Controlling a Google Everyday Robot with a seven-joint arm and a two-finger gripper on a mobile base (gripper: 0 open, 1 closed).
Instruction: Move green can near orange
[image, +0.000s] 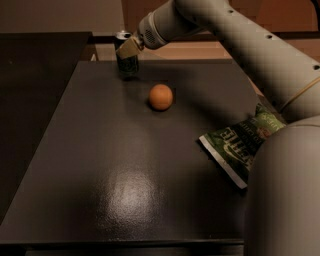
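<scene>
Dark and shiny, the surface (125, 190) has the green can (128, 66) just above it near the far edge, left of centre, held straight up. The gripper (128, 50) sits on the can's top part, and its fingers look closed around it. The orange (161, 96) lies close by, to the can's right and a bit nearer the front (not touching), so I think the can must go that way.

High view down table (100, 150) toward far tool (128, 52)
</scene>
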